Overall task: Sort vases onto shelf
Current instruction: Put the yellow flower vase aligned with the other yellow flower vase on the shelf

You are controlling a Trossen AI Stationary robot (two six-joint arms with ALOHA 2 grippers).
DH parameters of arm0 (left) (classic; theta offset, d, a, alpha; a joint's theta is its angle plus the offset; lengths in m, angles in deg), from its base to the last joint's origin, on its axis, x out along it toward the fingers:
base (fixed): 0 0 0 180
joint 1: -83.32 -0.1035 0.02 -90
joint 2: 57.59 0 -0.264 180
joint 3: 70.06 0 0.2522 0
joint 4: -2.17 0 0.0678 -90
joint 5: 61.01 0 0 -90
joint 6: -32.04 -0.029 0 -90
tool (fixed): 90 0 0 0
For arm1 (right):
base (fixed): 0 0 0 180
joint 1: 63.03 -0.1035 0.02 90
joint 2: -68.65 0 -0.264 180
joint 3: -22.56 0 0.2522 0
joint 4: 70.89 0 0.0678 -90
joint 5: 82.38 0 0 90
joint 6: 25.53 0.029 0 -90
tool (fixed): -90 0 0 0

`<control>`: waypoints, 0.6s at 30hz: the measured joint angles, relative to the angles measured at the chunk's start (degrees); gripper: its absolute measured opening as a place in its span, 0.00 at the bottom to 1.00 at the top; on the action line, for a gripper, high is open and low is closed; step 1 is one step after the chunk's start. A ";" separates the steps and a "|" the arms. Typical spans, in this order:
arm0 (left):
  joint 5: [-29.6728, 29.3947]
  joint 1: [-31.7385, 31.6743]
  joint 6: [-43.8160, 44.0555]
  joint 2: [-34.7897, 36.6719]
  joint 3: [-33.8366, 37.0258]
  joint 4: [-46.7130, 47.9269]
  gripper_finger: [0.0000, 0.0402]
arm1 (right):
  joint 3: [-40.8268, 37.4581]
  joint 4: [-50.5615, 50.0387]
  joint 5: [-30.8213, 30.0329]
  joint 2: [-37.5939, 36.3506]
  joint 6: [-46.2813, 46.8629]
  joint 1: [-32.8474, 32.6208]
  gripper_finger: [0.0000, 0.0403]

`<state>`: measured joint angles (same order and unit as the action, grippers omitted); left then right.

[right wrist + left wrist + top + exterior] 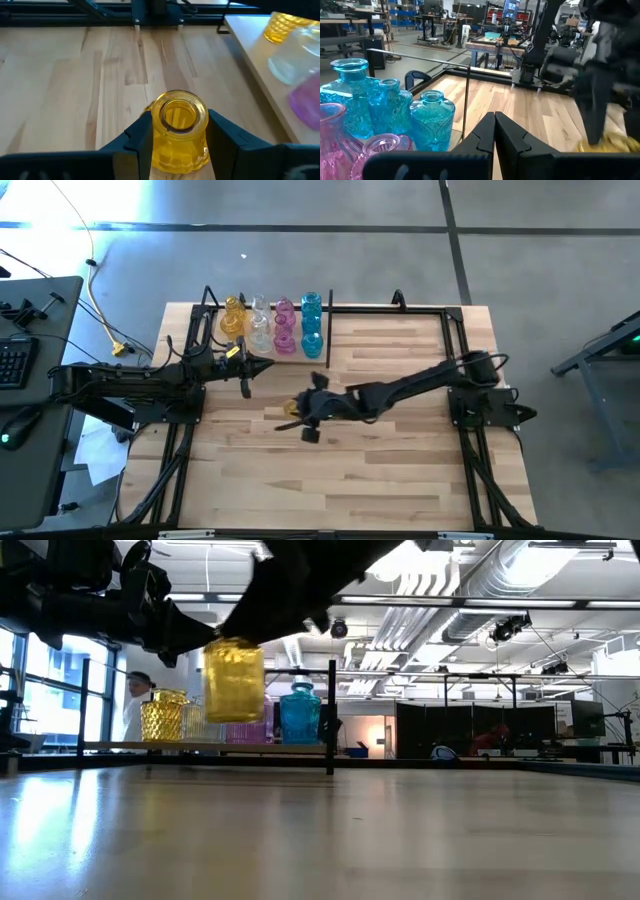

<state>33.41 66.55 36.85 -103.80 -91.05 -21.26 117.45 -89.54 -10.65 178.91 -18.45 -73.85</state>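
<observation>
A row of yellow, clear, pink and teal vases [272, 325] stands on the shelf's plank at the table's far left. The shelf [380, 308] is a thin black rod frame with an upright divider rod [331, 715]. My right gripper [179, 125] holds a yellow jar-shaped vase [234, 678] above the table's middle [293, 408], a short way in front of the shelf. My left gripper [494, 120] is shut and level, just in front of the vases [432, 120] at the shelf's near edge [266, 366]. My right gripper pinches the yellow vase between its two fingers [141, 134], on opposite sides of the body just below the rim [156, 127]. The fingers come slanting down from the table's right side. The vase hangs about upright, mouth up, lifted clear of the table.
Bare wood tabletop [380, 470] stretches across the near and right parts. The shelf's part right of the divider holds nothing [390, 330]. A desk with a keyboard [14, 362] stands left of the table. A person [133, 705] stands in the room behind the shelf.
</observation>
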 joint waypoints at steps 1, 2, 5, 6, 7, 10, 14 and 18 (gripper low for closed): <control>0.02 0.00 0.01 0.00 0.00 0.01 0.00 | 1.39 0.01 0.45 1.41 -0.51 0.31 0.31; 0.02 0.00 0.02 0.00 0.00 0.02 0.00 | 2.63 0.03 0.80 2.77 -0.89 0.58 0.31; 0.02 0.02 -0.04 0.00 0.00 0.08 0.00 | 5.62 0.01 1.01 6.00 -2.14 1.19 0.31; 0.02 0.02 -0.22 0.00 0.00 0.05 0.00 | 6.43 -0.07 1.00 6.92 -2.57 1.43 0.31; 0.02 0.02 -0.42 0.00 0.00 0.06 0.00 | 7.18 0.01 1.05 7.73 -2.78 1.59 0.31; 0.04 0.02 -0.47 0.00 0.00 0.05 0.00 | 8.36 0.45 2.00 9.55 -3.11 2.26 0.31; 0.04 0.02 -0.49 0.00 0.00 0.07 0.00 | 8.39 2.88 4.19 11.36 -3.10 3.02 0.31; 0.05 0.02 -0.40 0.00 0.00 -0.02 0.00 | 8.39 5.10 5.01 12.91 -3.74 3.73 0.31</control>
<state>33.46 66.57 36.45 -103.80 -91.05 -21.29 125.84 -84.44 -5.64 191.82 -22.18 -70.12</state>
